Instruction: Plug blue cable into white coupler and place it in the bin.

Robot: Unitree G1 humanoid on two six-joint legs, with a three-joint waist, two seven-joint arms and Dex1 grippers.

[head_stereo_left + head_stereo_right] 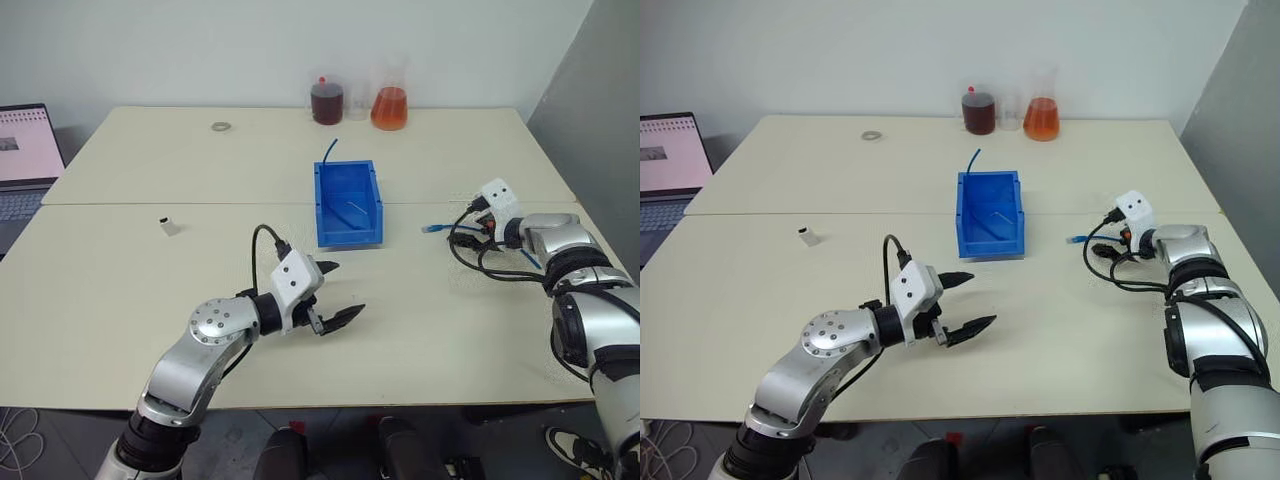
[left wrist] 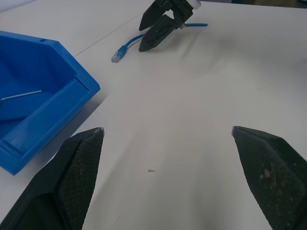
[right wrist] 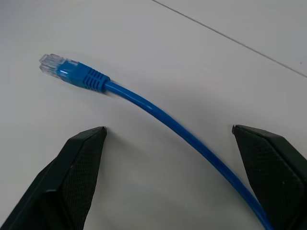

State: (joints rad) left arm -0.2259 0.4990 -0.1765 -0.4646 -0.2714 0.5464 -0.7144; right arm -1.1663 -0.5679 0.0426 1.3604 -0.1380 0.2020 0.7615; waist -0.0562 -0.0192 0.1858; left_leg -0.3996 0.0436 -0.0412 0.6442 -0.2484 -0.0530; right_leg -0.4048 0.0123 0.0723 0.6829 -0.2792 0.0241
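Lying flat: blue cable (image 3: 158, 112), clear plug tip.

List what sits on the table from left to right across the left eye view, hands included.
Open laptop → tiny white boxy coupler → left hand, open → bright-blue plastic bin → light-blue cable's plug → right hand, open over that cable.
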